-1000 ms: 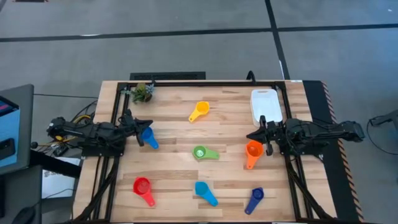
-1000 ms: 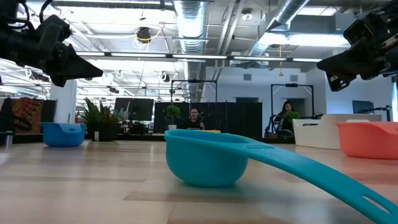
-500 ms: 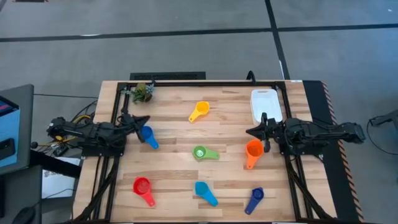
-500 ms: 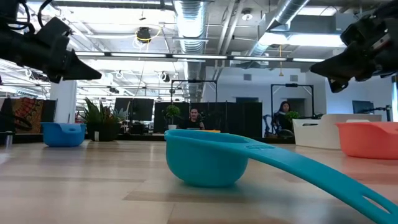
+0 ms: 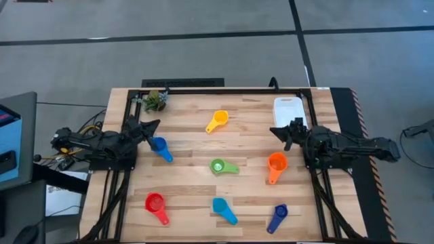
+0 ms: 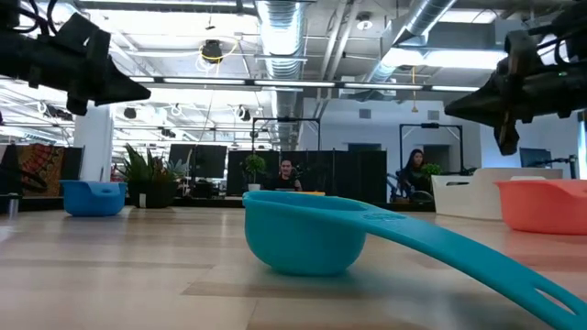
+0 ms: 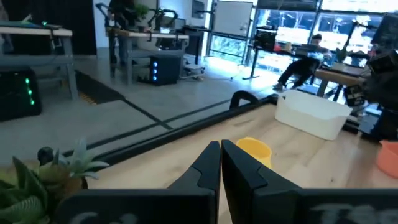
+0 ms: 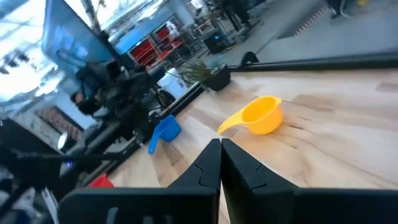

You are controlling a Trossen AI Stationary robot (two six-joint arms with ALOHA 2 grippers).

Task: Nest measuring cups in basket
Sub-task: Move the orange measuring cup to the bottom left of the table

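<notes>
In the low view the teal cup (image 6: 303,234) is hiding the green cup and most of the yellow one, while both grippers, left (image 5: 154,123) and right (image 5: 274,130), are hovering pinched together, empty.

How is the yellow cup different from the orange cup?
The yellow cup is smaller than the orange cup. The yellow cup lies mid-table toward the far edge, away from both arms, while the orange cup lies near the right claw and closer to the white basket. The yellow cup's handle points toward the left arm's side; the orange cup's points toward the near edge. Both lie loose on the wooden table, outside the basket.
</notes>
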